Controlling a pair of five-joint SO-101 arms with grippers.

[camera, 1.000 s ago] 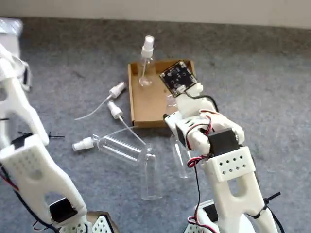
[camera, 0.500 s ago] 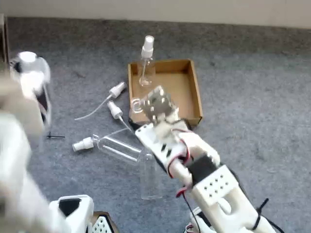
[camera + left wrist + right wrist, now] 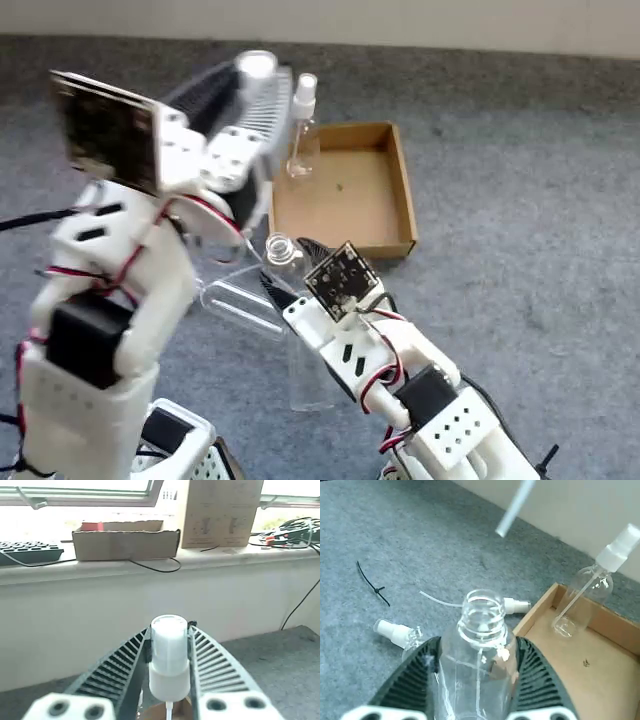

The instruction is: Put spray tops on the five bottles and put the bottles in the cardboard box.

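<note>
- The left end effector [image 3: 169, 639] is closed on a spray top [image 3: 169, 662]. Its two fingers pinch the white head and hold it high above the counter [image 3: 520, 260].
- The right end effector [image 3: 478, 647] grips an open bottle [image 3: 481, 614] by its body. The bottle is upright with a bare mouth, low over the counter and near the front left corner of the cardboard box [image 3: 350, 205].
- The spray top's dip tube [image 3: 514, 507] hangs clear of the bottle's mouth and is not lined up with it.
- Step in hand, as I judge it: fitting a top on the held bottle. One capped bottle [image 3: 300, 140] stands in the box's far left corner, so the task looks to be at an early stage.
- The next move calls for bringing the tube's end straight over the narrow mouth and lowering it inside. The head then has to be seated on the neck while the right arm keeps the bottle steady. The tube is thin and likely bends, so it could catch on the rim.
- A loose spray top [image 3: 516, 605] lies on the counter just beside the box.
- A lying bottle [image 3: 240, 302] has a white head at its neck, but I cannot tell whether the head is properly seated.
- Another bottle [image 3: 308, 375] lies partly under the right arm.
- The left arm covers much of the counter to the box's left, and I can make out only four bottles.
</note>
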